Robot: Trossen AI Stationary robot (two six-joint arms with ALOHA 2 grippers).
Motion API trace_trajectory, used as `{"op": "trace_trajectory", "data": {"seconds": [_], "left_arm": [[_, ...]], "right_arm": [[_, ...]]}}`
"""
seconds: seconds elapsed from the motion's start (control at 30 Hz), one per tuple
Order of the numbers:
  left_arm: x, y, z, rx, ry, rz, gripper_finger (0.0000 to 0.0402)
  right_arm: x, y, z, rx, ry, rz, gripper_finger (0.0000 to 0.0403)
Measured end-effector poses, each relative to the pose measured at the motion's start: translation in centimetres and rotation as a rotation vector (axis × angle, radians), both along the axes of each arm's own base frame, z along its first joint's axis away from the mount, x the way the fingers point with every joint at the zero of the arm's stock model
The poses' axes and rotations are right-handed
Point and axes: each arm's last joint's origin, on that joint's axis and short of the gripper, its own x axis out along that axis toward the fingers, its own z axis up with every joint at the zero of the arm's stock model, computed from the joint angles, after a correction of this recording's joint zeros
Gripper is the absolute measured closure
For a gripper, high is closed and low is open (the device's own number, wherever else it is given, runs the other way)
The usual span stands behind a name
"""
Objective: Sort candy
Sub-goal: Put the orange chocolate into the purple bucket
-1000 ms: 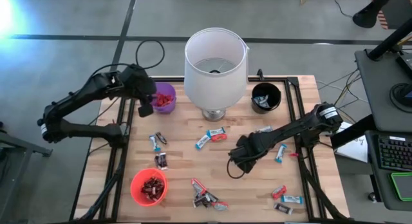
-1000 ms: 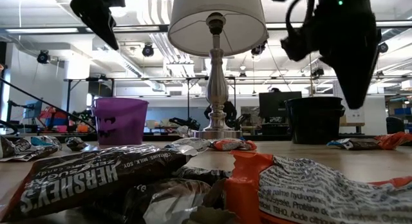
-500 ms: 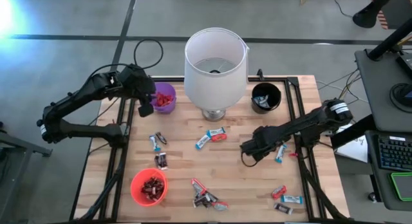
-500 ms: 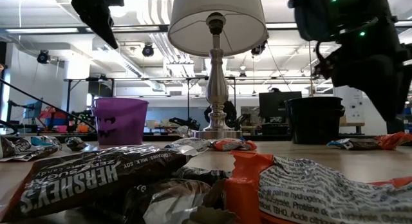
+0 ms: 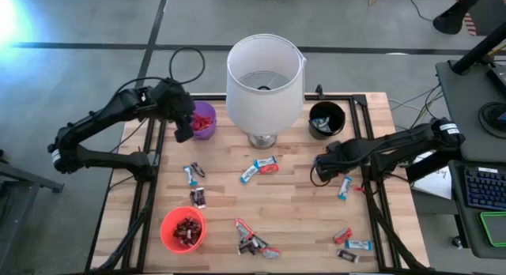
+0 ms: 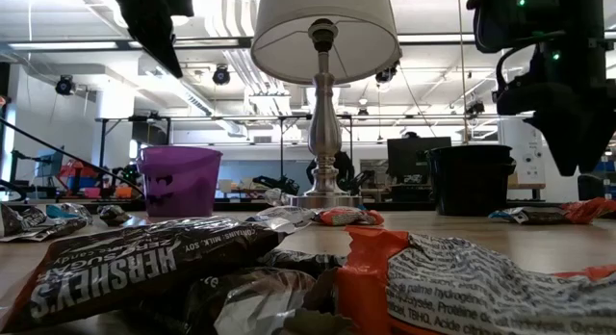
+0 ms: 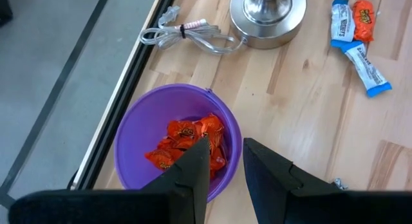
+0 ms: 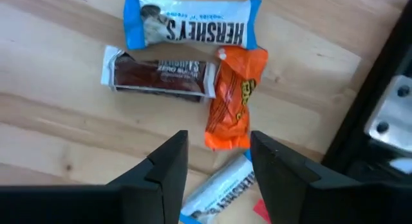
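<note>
High view: purple cup [image 5: 204, 120] holds orange candy [image 7: 188, 141]; red cup [image 5: 183, 230] holds dark candy; both end effectors empty, fingers apart.

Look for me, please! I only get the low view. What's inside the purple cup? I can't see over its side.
Observer: The purple cup holds orange-red wrapped candies. The left gripper hangs over it, open and empty.
Operator: What's under the other claw?
Observer: The right gripper is open above an orange candy, which lies next to a dark brown bar.
Operator: Is there another cup?
Observer: Yes, a red cup on the left arm's side of the table, with dark-wrapped candies in it.
</note>
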Motion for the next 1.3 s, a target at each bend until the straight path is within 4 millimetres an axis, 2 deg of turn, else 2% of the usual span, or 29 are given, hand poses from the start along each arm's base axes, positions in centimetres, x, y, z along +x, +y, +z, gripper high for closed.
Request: {"op": "trace_trajectory", "data": {"seconds": [0.3,0.53,0.93,1.07,1.3], "left_arm": [[0.5,0.3,-0.4,-0.012,0.02,0.007,0.0325],[0.5,0.3,-0.4,-0.013,0.021,0.007,0.0325],[0.5,0.3,-0.4,-0.01,0.021,0.004,0.0325],[0.6,0.3,-0.4,-0.008,0.018,0.004,0.0325],[0.6,0.3,-0.4,-0.011,0.019,0.005,0.0325]], "right_arm": [[-0.9,-1.4,-1.9,0.004,0.0,0.0,0.025],[-1.2,-1.5,-3.1,0.007,-0.006,-0.004,0.0243],[-2.1,-1.6,-5.1,-0.006,-0.005,-0.034,0.0253],[-2.6,-1.6,-5.6,-0.008,0.015,-0.055,0.0283],[-2.6,-1.6,-5.6,-0.008,0.011,-0.053,0.0375]]}}
